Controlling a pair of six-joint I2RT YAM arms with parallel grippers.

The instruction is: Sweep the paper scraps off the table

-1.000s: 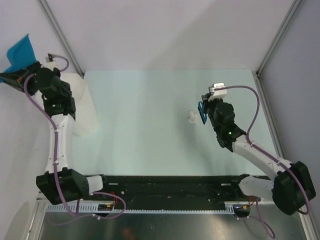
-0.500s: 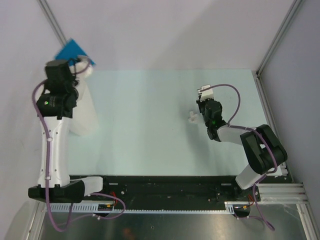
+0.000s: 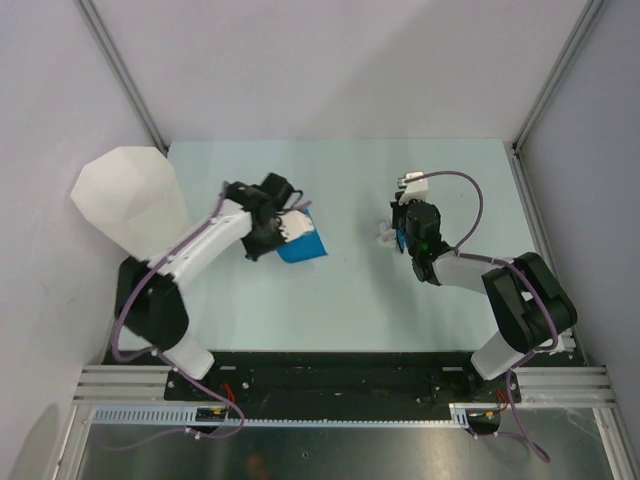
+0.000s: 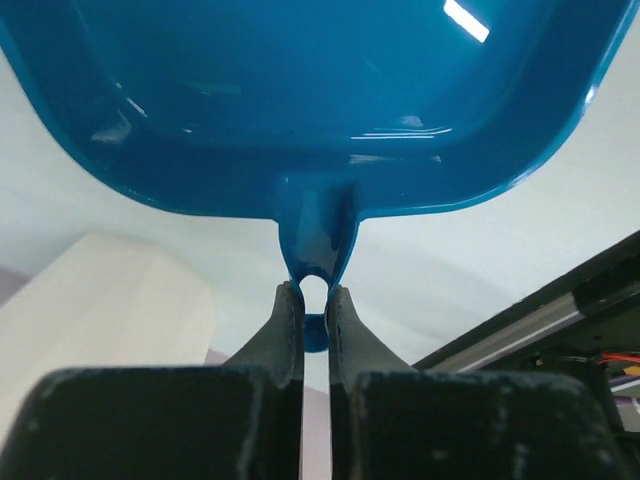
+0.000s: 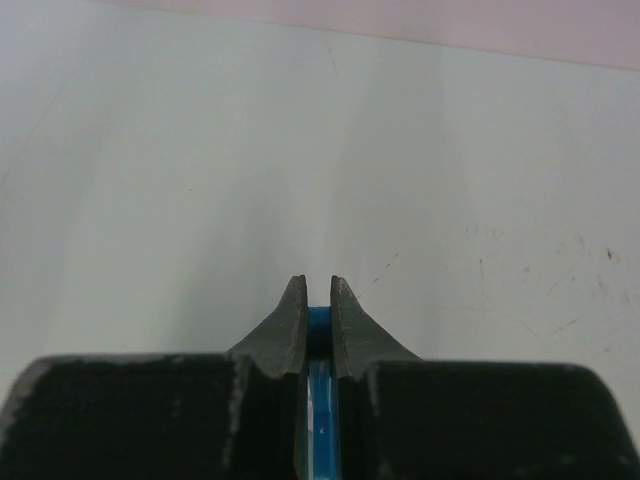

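Note:
One small white paper scrap [image 3: 384,236] lies on the pale green table [image 3: 350,300], right of centre. My right gripper [image 3: 403,238] is just right of the scrap, shut on a thin blue tool handle [image 5: 319,335]. The scrap is out of the right wrist view. My left gripper [image 3: 277,232] is shut on the handle of a blue dustpan [image 3: 303,246], held over the table's left-centre, well left of the scrap. In the left wrist view the dustpan [image 4: 320,100] fills the top and my left gripper [image 4: 315,298] pinches its looped handle.
A tall white faceted bin [image 3: 130,200] stands at the table's far left edge and also shows in the left wrist view [image 4: 100,320]. Grey walls and metal frame rails [image 3: 545,90] border the table. A black rail [image 3: 330,370] runs along the near edge.
My left arm swung from above the bin at the far left down to the table's left-centre, carrying the dustpan. The bin now stands uncovered. The right gripper stayed beside the scrap.

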